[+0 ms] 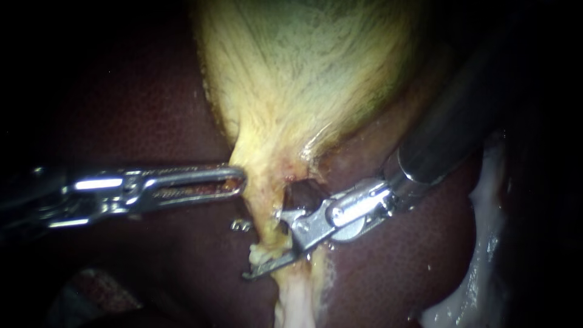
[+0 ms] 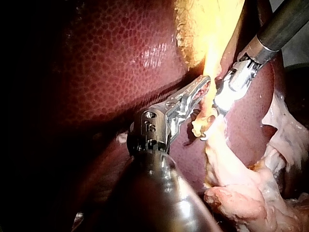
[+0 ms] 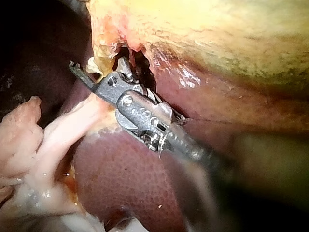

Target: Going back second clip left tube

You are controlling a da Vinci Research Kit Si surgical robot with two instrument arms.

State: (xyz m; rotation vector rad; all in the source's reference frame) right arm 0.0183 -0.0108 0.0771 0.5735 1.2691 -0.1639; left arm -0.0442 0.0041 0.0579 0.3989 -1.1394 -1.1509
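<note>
Two instruments (image 1: 242, 180) (image 1: 266, 244), one gallbladder (image 1: 303, 61), one liver (image 1: 395, 267)

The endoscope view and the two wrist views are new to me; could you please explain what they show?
This is a surgical robot at a bench. The endoscope view looks closely at the tissue; each wrist view comes from a camera on one arm. The dark red liver carries the yellowish gallbladder, which narrows into a pale tube. The left instrument reaches that narrowing with its tip. The right instrument has its jaws open astride the tube, gripping nothing yet.
</note>
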